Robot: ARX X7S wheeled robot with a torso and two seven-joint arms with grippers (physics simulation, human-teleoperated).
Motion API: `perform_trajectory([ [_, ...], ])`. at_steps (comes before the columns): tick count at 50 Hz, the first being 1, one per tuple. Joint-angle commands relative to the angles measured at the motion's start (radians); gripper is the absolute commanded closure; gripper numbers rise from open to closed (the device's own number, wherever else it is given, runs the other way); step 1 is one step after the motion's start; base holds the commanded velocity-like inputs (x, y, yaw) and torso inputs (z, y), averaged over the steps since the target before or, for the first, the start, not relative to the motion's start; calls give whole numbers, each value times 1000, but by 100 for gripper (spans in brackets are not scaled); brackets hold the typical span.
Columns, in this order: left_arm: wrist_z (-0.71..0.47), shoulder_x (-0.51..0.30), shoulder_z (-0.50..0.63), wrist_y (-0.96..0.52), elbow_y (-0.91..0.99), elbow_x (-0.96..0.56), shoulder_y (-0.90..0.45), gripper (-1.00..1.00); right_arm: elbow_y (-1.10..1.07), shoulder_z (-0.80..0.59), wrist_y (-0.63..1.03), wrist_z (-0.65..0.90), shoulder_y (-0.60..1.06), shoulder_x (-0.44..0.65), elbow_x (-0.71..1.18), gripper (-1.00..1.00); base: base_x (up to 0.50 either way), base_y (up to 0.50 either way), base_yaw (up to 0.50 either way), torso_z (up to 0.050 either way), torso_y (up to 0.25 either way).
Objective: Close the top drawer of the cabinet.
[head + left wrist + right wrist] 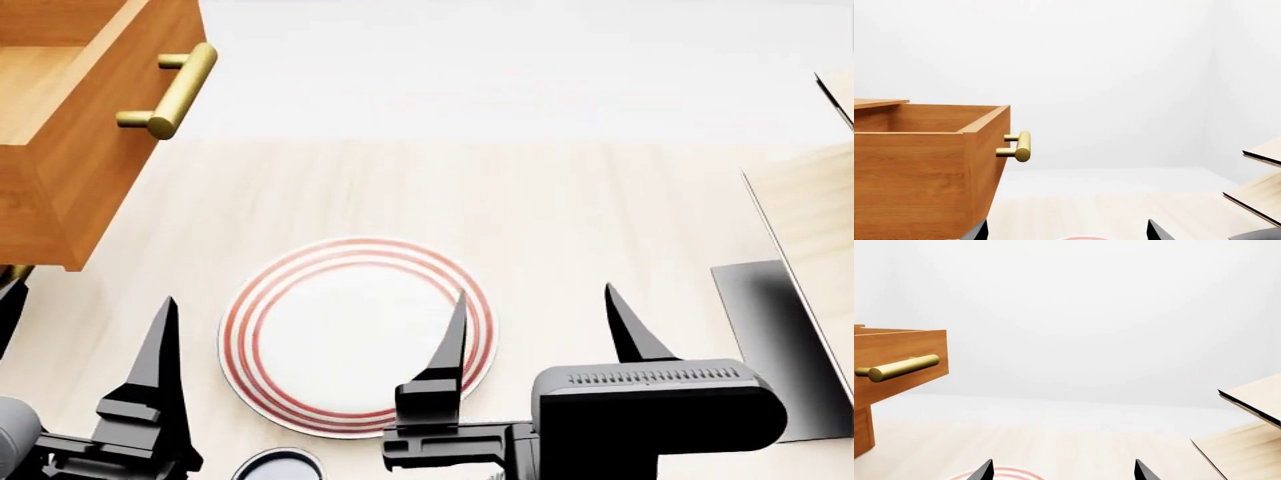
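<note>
Both grippers were spread and empty; the left gripper [307,340], the nearer, had the top drawer [80,130] pulled out ahead at the worktop's far-left corner.

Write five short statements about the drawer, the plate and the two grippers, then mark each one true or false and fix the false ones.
1. The top drawer is pulled out of the cabinet. True.
2. The left gripper is clamped on the brass handle. False: it hovers over the plate, apart from the handle, its fingers spread.
3. The plate has red rings near its rim. True.
4. The right gripper holds the plate. False: it is open and holds nothing.
5. The drawer's handle is black. False: it is a brass-coloured bar.
</note>
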Motion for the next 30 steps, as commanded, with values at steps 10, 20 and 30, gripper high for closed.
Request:
perform_trajectory([
  [10,-33,21,111,0,-11,10,28,-100,24,-24,-43,9,-20,17,7,-100,0,0,0,0,0],
  [20,-79,97,253,-17,-175,82,-209,-100,44,-33,-86,-1,-46,38,12,-100,0,0,0,0,0],
  [30,-35,144,264,167,-769,155,-595,-100,55,-58,-114,-5,-59,51,9,-100,0,0,0,0,0],
])
